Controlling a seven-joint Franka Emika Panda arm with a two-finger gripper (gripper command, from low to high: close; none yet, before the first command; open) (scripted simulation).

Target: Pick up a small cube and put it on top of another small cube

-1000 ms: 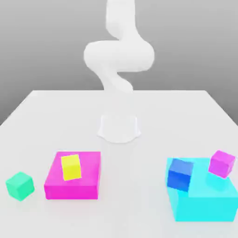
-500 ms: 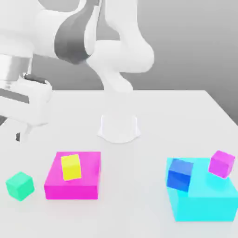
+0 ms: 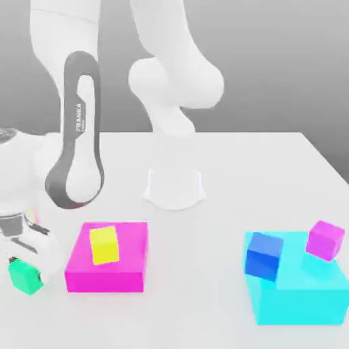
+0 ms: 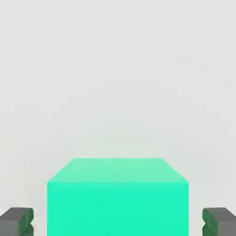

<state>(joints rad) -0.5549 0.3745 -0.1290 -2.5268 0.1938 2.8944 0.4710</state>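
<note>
1. A white robot arm reaches down to a white table (image 3: 225, 170), and its two-finger gripper (image 3: 26, 267) sits low over the small matte teal-green cube (image 3: 24, 278).
2. In the hand view the teal-green cube (image 4: 117, 198) lies directly between the two dark finger pads (image 4: 17, 221), one on each side. A thin gap is visible on both sides, so contact cannot be confirmed there; the gripper reads as lowered around the cube but still open.
3. The cube appears to rest on the table, not yet lifted.
4. Just beside the gripper, toward the exterior view's right, lies a large flat hot-pink block (image 3: 109, 267) with a small yellow cube (image 3: 105, 245) on top.
5. Well away from the gripper, across the table on the same side, a large cyan block (image 3: 300, 290) carries a blue cube (image 3: 264, 255) and the small magenta-purple cube (image 3: 325, 239), which looks tilted.
6. The step in hand seems to be the grasp.
7. The next move likely calls for closing the gripper, a straight lift, then travel over the pink block to above the magenta-purple cube.
8. Since that cube looks tilted, placing on it may be unsteady.
</note>
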